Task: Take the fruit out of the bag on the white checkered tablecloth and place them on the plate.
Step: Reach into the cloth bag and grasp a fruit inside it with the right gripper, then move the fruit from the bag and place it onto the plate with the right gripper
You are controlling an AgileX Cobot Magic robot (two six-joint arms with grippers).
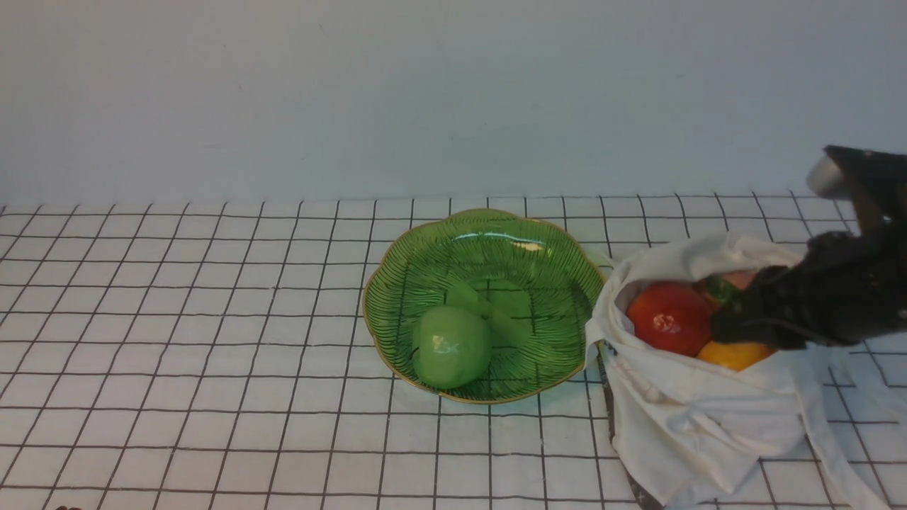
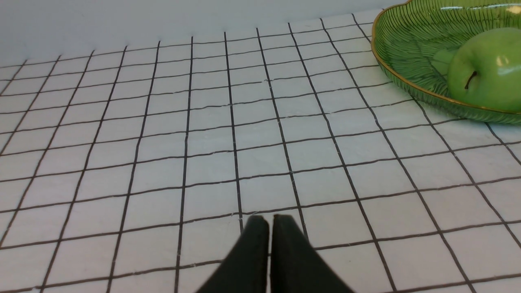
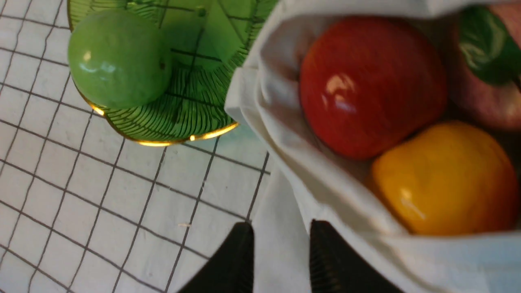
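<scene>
The white bag (image 1: 694, 418) lies at the right on the white checkered tablecloth (image 1: 212, 319), its mouth open. In it are a red apple (image 1: 669, 317), a yellow-orange fruit (image 1: 733, 354) and a pink peach (image 3: 484, 106) with a green leaf; no other orange fruit shows. The green plate (image 1: 397, 269) holds a green apple (image 1: 451, 347). My right gripper (image 1: 723, 326) hovers over the bag's mouth, open and empty; in the right wrist view (image 3: 281, 228) bag cloth (image 3: 285, 134) shows between the fingers. My left gripper (image 2: 270, 219) is shut and empty over the cloth, left of the plate (image 2: 407, 49).
A plain wall runs behind the table. The bag's long strap (image 1: 829, 432) trails toward the front right corner. The bag's edge touches the plate's right rim.
</scene>
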